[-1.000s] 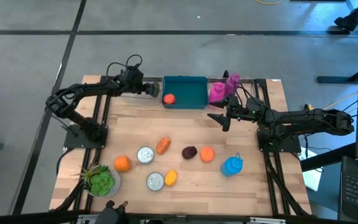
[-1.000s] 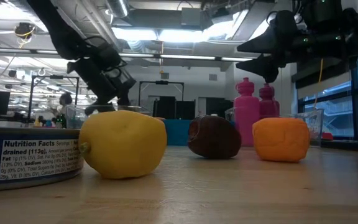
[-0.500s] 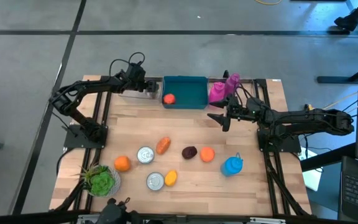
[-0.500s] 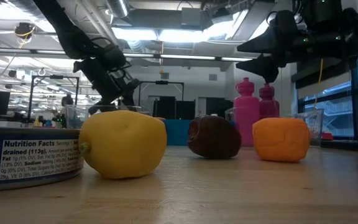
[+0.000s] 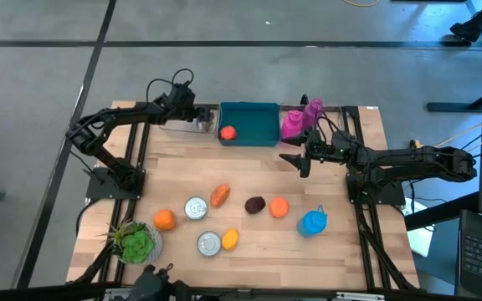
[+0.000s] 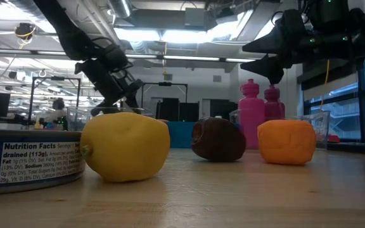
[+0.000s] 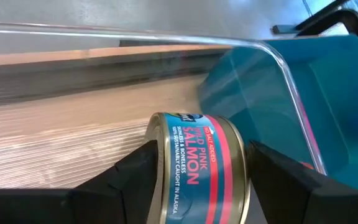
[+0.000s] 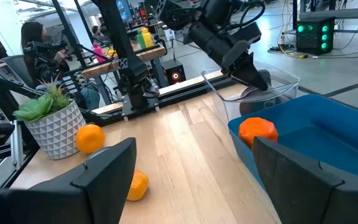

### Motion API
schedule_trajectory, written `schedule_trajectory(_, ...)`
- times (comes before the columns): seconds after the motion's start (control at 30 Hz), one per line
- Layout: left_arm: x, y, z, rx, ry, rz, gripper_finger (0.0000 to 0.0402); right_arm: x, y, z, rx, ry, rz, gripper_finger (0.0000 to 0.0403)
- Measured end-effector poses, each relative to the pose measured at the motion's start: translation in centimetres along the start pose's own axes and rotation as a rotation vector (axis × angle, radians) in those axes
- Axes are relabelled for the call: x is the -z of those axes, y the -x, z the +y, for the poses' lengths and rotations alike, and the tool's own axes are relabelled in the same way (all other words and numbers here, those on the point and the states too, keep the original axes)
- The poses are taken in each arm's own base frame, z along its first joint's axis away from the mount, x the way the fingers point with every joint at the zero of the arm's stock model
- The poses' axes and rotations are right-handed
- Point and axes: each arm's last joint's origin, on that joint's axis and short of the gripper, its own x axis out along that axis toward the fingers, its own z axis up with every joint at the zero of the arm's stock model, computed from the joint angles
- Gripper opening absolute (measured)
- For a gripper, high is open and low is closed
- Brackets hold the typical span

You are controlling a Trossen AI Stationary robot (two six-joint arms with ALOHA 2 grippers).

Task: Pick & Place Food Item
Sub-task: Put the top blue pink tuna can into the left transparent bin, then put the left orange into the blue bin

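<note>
Your left claw (image 5: 201, 119) hung at the upper left of the desk (image 5: 325, 251) in the high view, reaching into the clear box (image 5: 180, 125) that stood just left of the teal bin (image 5: 262, 113). The left wrist view showed the salmon can (image 7: 197, 168) in the mouth of that claw, down inside the box with the bin wall close behind it. Whether the claw gripped the can or had let it go, I cannot tell. I judged this to be the placing step, at or near the drop. An orange-red fruit (image 5: 228, 132) lay in the bin's lower left corner. Your right claw (image 5: 294, 159) waited right of centre, above the desk, with its jaws released and nothing in them. Other food lay across the lower middle of the high view, among it a plum (image 5: 255, 204) and a lemon (image 5: 230, 239). For the next move, you would want the can resting on the box floor and free. Then lift the left claw straight up, so that it clears the box rim and the bin wall, and swing toward the next item only after that.
</note>
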Motion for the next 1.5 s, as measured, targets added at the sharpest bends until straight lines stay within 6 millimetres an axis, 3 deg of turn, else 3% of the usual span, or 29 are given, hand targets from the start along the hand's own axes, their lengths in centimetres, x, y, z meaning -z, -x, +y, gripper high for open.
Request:
schedule_trajectory(0.5,-1.0,1.9,-0.3,0.023,-0.025,-0.064,0.0233,0.0,0.0,0.0,0.0,0.003,0.0,0.0318)
schedule_trajectory(0.73,-1.4,3.3,-1.4,0.154,-0.065,-0.074,0.0222,0.0,0.0,0.0,0.001,0.003,0.0,0.0318)
schedule_trajectory(1.2,-0.7,3.3,-1.8,0.242,-0.07,0.027,0.0077,0.0,0.0,0.0,0.003,0.004,0.0,0.0318)
schedule_trajectory(1.5,-0.6,3.2,-1.7,0.214,-0.053,0.027,0.0025,0.0,0.0,0.0,0.003,0.004,0.0,0.0318)
